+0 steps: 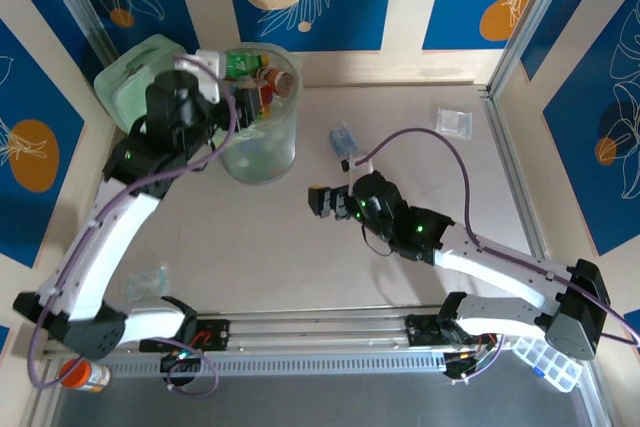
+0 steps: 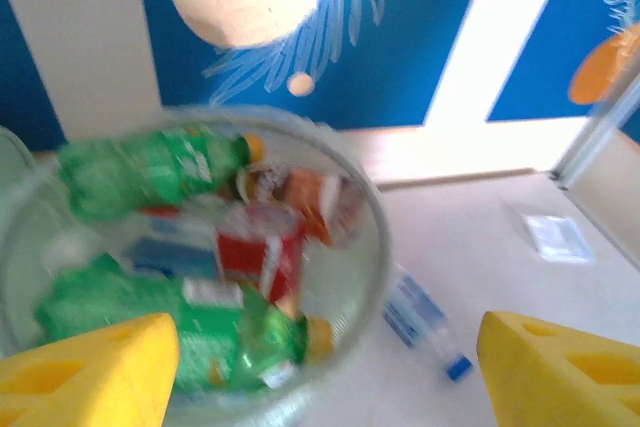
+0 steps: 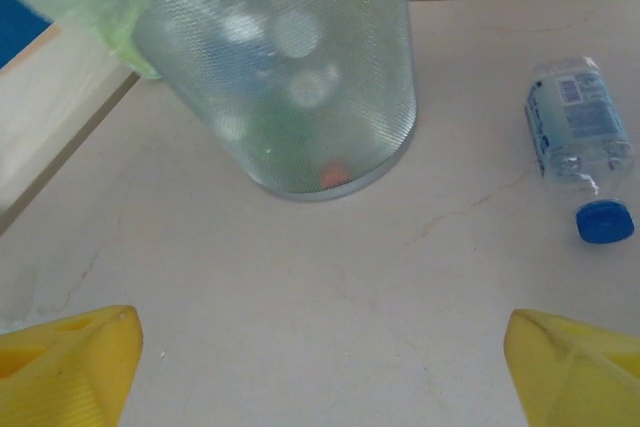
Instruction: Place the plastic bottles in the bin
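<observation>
Left gripper: I see it hanging over the bin's mouth, its yellow fingers spread wide with nothing between them.
Right gripper: well above the middle of the table, jaws wide apart and empty, pointed toward the bin.
Bin: it stands upright at the far left of the table, just beside a pale green container.
Bottles in the bin: from the left wrist I make out two green bottles lying roughly side by side, a red-labelled bottle between them and an orange-labelled bottle at the far side. The picture is blurred, so I cannot count more.
Clear bottle: it lies on its side on the table to the right of the bin, near it but not touching, with its blue cap toward the arms.
Other: a small clear packet lies far right, well apart from both grippers.
</observation>
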